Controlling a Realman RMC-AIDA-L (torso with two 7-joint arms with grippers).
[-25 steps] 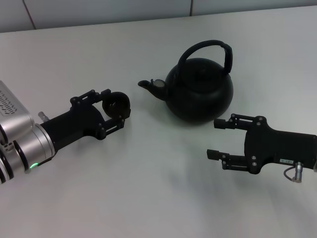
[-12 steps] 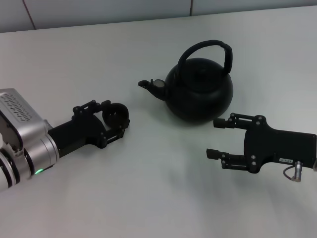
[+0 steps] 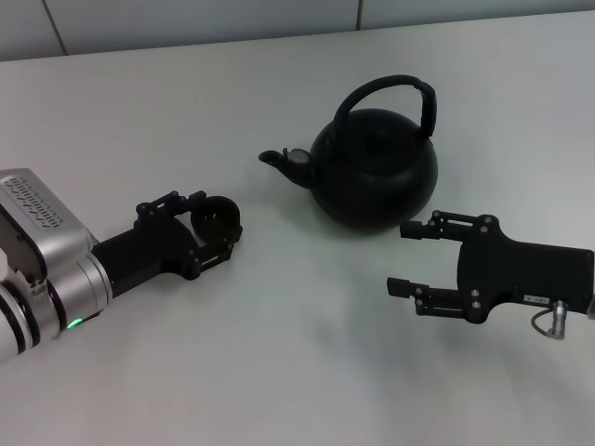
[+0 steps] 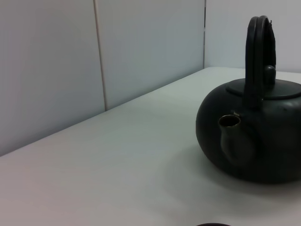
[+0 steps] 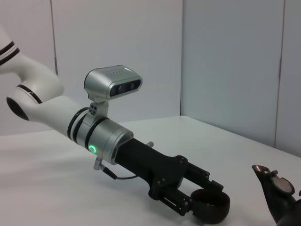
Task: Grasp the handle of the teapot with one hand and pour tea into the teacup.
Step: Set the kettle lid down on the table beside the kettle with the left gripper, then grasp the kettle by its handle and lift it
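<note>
The round matte-black teapot [image 3: 376, 177] stands at the table's middle, spout toward my left, with its arched handle [image 3: 386, 90] upright. It also shows in the left wrist view [image 4: 258, 141], spout [image 4: 230, 136] facing the camera. My left gripper [image 3: 218, 226] is shut on the small black teacup [image 3: 219, 212], low over the table, left of the spout and apart from it. The right wrist view shows that gripper [image 5: 204, 201] holding the teacup [image 5: 211, 209]. My right gripper [image 3: 400, 258] is open and empty, just in front of the teapot's right side.
The white table [image 3: 279, 353] stretches all around. A grey panelled wall [image 3: 204, 19] runs along its far edge. The silver left forearm [image 3: 37, 269] lies low at the left.
My left gripper has moved down and slightly back toward me with the teacup in it. The right arm and the teapot have not moved.
</note>
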